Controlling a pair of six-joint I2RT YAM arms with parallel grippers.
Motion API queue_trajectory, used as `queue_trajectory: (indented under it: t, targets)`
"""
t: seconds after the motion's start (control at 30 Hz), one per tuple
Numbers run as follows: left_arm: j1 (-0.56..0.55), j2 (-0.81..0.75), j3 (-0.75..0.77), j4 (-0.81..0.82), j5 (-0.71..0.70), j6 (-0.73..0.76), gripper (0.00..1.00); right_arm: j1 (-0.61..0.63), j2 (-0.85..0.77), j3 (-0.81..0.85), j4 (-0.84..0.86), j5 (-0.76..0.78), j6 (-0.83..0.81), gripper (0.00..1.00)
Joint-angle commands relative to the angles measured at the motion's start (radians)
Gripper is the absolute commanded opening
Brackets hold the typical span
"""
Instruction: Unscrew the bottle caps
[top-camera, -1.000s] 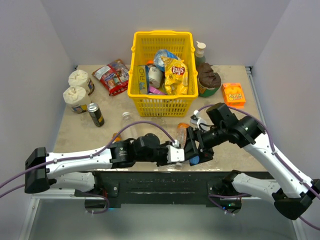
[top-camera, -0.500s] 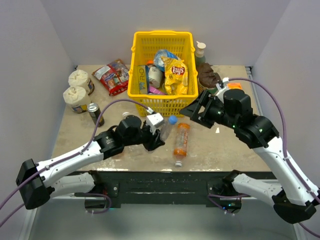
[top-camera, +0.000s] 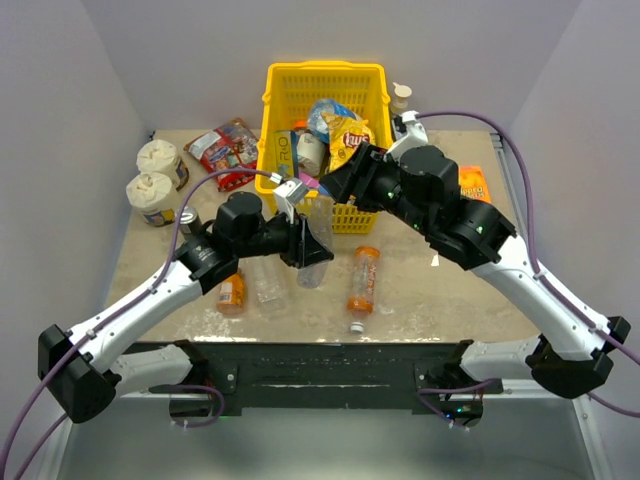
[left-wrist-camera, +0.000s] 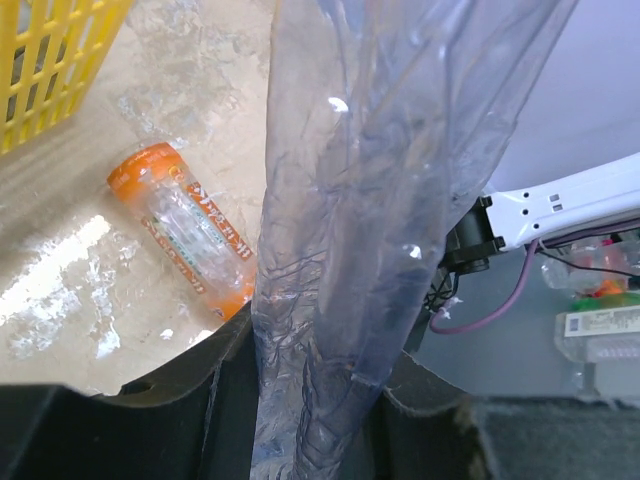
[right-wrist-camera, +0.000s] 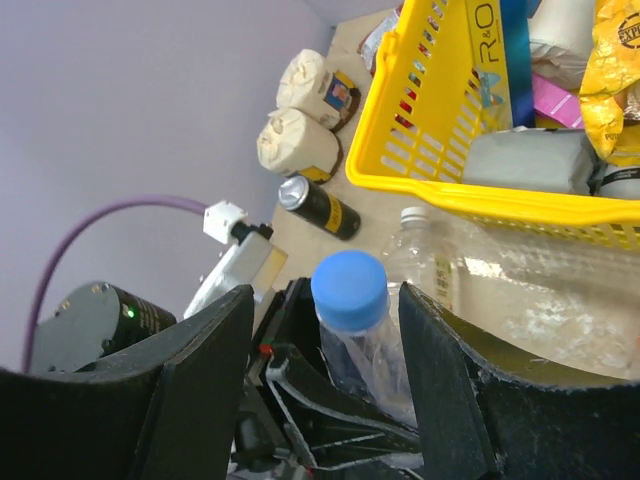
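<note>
- With left gripper (top-camera: 300, 246) pinched shut on crinkled clear bottle (left-wrist-camera: 340, 250), holds it raised above the table (top-camera: 450, 290), probably as an anchor so the body cannot spin while the cap gets turned.
- Reaches over small orange juice bottle (top-camera: 230, 292) and second clear bottle (top-camera: 268, 285), both lying flat below that arm, caps hard to make out from above.
- Presents blue cap (right-wrist-camera: 348, 285) upward toward the other arm, just in front of yellow basket (top-camera: 325, 68), where nothing crowds the approach.
- Straddles that cap with right gripper (right-wrist-camera: 335, 300), jaws spread with one finger to each side and no visible squeeze; looks poised to close and twist.
- Has not yet dealt with orange-label bottle (top-camera: 362, 280), lying flat to the right of the held one, white cap (top-camera: 356, 327) at its near end, seemingly screwed on.
</note>
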Motion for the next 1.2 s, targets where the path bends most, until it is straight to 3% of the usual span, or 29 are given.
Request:
queue_trajectory:
  t: [0.0, 0.4, 0.67, 1.03, 1.17]
  targets:
    - [0.035, 0.011, 0.018, 0.008, 0.077, -0.053, 0.35, 0.019, 0.018, 0.075, -0.015, 0.054, -0.118, 0.62]
    - [0.049, 0.016, 0.015, 0.019, 0.085, -0.051, 0.35, 0.05, 0.095, 0.133, -0.116, 0.109, -0.14, 0.59]
    - [0.049, -0.007, -0.005, 0.029, 0.084, -0.06, 0.35, 0.05, 0.1, 0.119, -0.085, 0.1, -0.127, 0.5]
    - [0.049, -0.013, -0.014, 0.045, 0.105, -0.054, 0.35, 0.05, 0.101, 0.085, -0.05, 0.062, -0.112, 0.47]
    - [0.049, -0.025, -0.02, 0.042, 0.111, -0.05, 0.35, 0.05, 0.101, 0.081, -0.045, 0.063, -0.105, 0.4]
